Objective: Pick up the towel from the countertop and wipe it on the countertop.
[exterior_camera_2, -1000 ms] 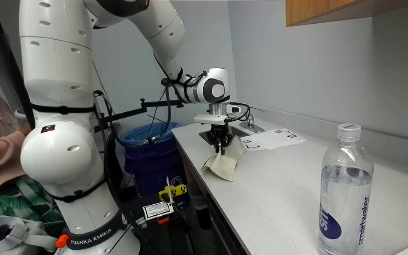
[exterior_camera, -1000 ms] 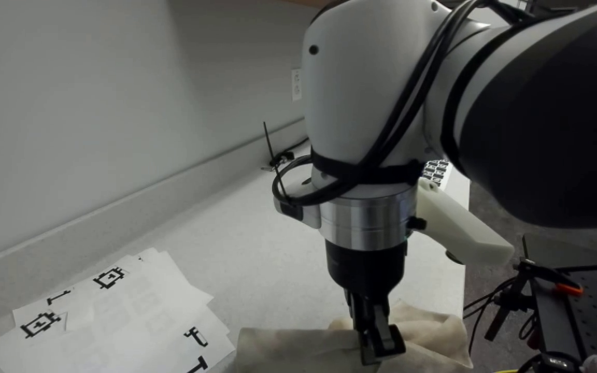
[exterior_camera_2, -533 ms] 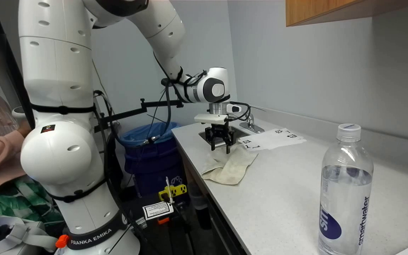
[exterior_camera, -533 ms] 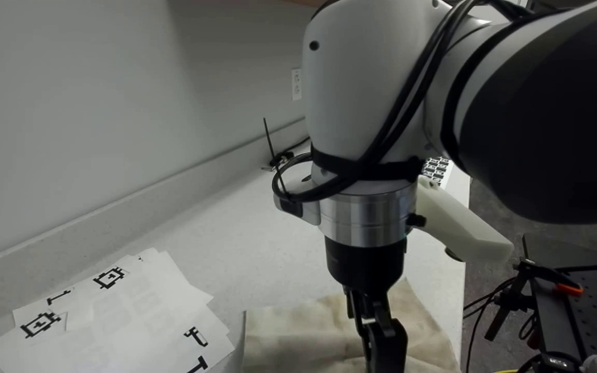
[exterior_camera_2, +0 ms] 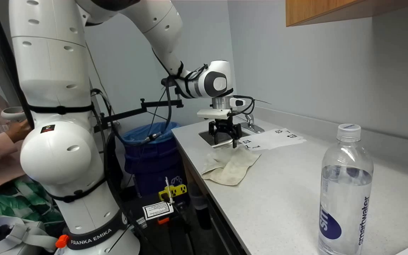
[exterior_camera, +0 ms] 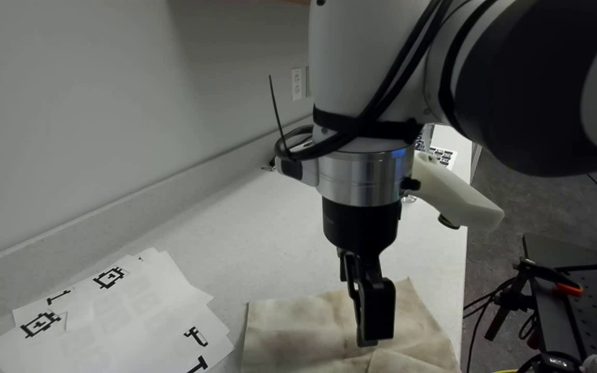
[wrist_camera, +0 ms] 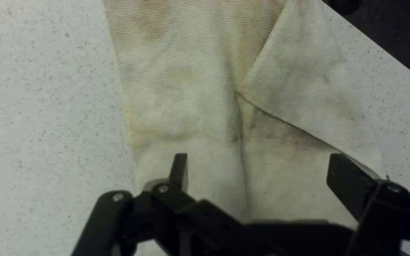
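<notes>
We see the towel lying on the pale grey worktop, right by its edge. The towel is cream, with brown and grey smudges on it. In the wrist view, we can see that 1 part is folded back over the rest. The end effector points down above the towel. Its 2 black fingers are wide apart, and we see the towel in the gap.

In both exterior views, we find white papers with black marks just beside the towel. In an exterior view, a clear water bottle with a white cap stands upright on the worktop, well apart from the towel. There we also see a sink partly hidden behind the end effector, and a shiny tap next to it. A big blue bin with a lighter blue bag stands past the edge of the worktop. A person in pink is partly hidden by the white arm. In an exterior view, we spot a socket on the wall, and a bit of a black-and-white board peeks out from behind the arm.
</notes>
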Robot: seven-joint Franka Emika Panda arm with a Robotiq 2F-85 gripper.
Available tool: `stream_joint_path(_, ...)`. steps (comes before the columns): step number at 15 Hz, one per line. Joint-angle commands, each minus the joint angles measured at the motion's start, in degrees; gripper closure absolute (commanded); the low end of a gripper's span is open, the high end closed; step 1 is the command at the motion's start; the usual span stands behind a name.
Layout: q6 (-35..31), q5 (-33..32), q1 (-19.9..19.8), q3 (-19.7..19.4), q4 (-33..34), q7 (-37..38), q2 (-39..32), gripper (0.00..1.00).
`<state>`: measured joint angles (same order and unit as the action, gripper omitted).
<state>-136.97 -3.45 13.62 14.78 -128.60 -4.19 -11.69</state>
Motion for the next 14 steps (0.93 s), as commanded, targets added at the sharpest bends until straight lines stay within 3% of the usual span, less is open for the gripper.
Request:
stream_joint_path(1, -1.6, 0.1, -0.5, -1.2, -4.3, 1.3, 5.3, 0.0)
stream_joint_path(14, -8.4, -0.4, -3.5, -5.2, -19.1, 9.2, 22.6, 0.0)
